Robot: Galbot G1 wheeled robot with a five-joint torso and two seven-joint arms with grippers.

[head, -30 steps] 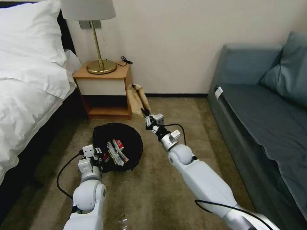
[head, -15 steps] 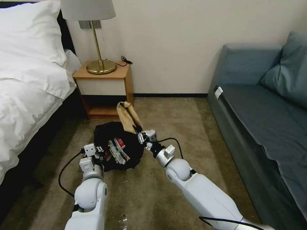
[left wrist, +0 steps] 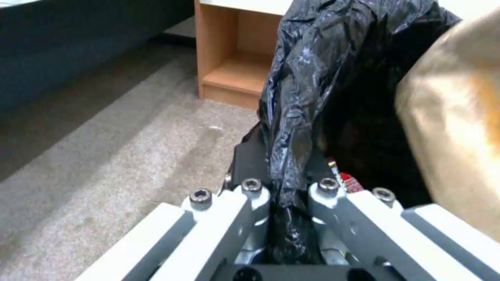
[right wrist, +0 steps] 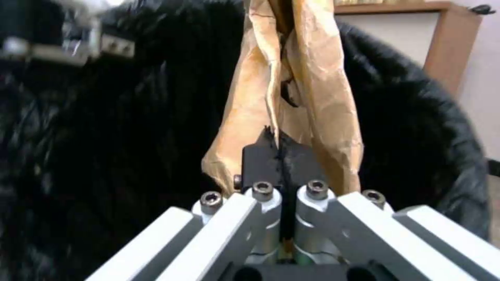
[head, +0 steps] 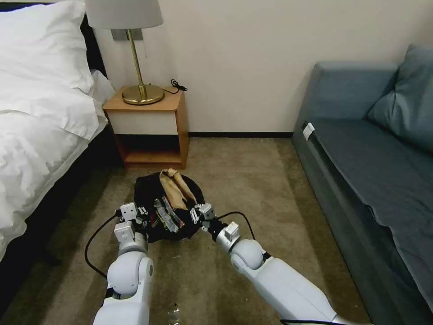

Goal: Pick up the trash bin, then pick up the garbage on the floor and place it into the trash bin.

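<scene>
The left gripper (head: 143,212) is clamped on the bin (head: 149,187) rim's near left side, holding it above the carpet. The right gripper (head: 195,214) pinches the paper (head: 173,189) over the bin's mouth. This looks like the drop-in step; next, its jaws need to part.

A white-sheeted bed with a plump white pillow (head: 40,49) stands along the left. Beside it, against the cream wall, a light wooden nightstand (head: 151,128) with an open lower shelf carries a brass lamp with a pale shade (head: 135,54). A blue-grey fabric sofa (head: 374,167) with a matching cushion (head: 406,104) sits on the right. Olive-brown carpet (head: 252,180) covers the floor.
</scene>
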